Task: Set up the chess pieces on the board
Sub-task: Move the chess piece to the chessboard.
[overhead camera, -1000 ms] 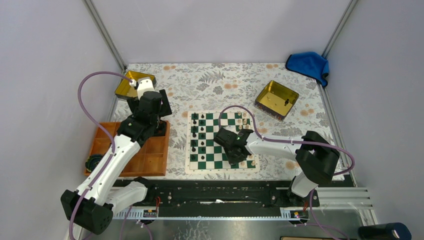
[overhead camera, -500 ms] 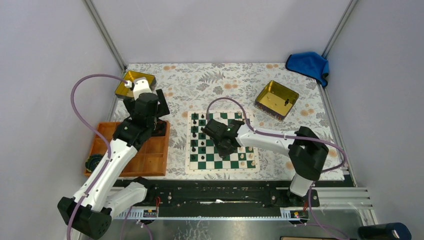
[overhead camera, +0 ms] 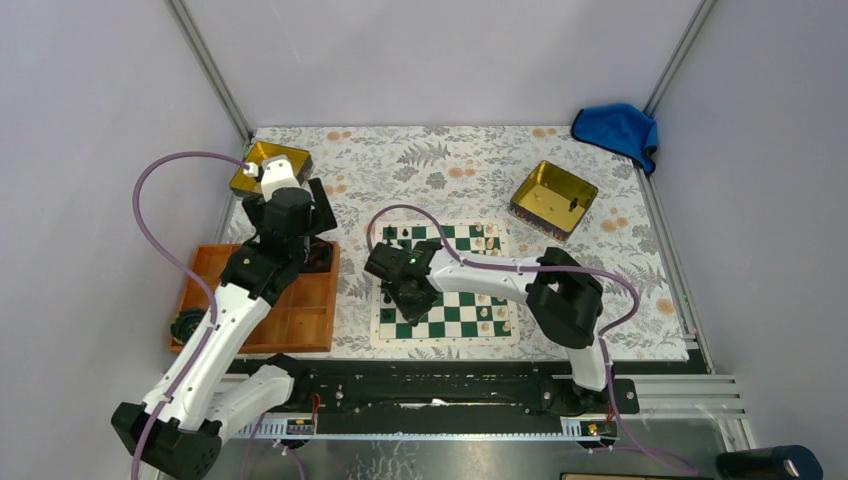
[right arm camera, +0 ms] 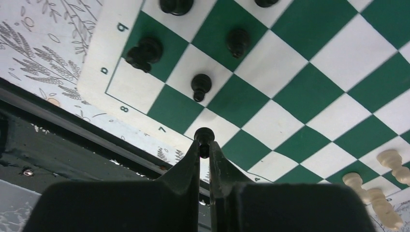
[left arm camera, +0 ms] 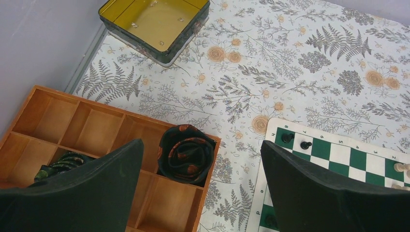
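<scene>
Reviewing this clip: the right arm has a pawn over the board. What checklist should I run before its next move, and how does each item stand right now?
1. Right end effector shut on the black pawn: ok.
2. Held pawn over the board: ok.
3. White square under it free of other pieces: ok.
4. Nearest standing pawn upright and apart from the end effector: ok.
5. Held pawn's base touching the board: cannot tell.
6. Left end effector open, empty and off the board: ok.
</scene>
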`<state>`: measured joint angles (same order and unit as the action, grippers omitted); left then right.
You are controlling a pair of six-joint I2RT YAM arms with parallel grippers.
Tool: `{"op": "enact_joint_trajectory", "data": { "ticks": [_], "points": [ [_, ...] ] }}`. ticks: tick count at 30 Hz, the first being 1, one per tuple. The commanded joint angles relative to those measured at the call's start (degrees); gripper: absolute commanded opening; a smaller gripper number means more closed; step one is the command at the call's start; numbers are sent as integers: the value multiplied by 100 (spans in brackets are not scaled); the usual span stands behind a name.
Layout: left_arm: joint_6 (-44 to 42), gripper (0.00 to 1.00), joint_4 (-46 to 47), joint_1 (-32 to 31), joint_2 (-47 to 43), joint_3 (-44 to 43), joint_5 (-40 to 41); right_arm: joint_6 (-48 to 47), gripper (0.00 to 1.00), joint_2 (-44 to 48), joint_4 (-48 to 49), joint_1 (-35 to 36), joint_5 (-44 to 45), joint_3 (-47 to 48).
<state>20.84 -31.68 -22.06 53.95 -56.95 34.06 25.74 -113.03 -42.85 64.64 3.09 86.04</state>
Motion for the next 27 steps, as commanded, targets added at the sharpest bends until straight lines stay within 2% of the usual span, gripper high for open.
{"op": "enact_joint_trajectory", "data": {
  "ticks": [1, 12, 27],
  "points": [
    [-36, 99, 207, 27, -111, -10, 92, -235, 0, -226, -342, 109, -256, 475],
    [-36, 99, 234, 18, -97, 17, 70, -504, 0, -719, -469, 160, -560, 946],
    [-36, 99, 251, 18, -69, 51, 49, -665, 0, -913, -549, 183, -743, 1189]
  ]
}}
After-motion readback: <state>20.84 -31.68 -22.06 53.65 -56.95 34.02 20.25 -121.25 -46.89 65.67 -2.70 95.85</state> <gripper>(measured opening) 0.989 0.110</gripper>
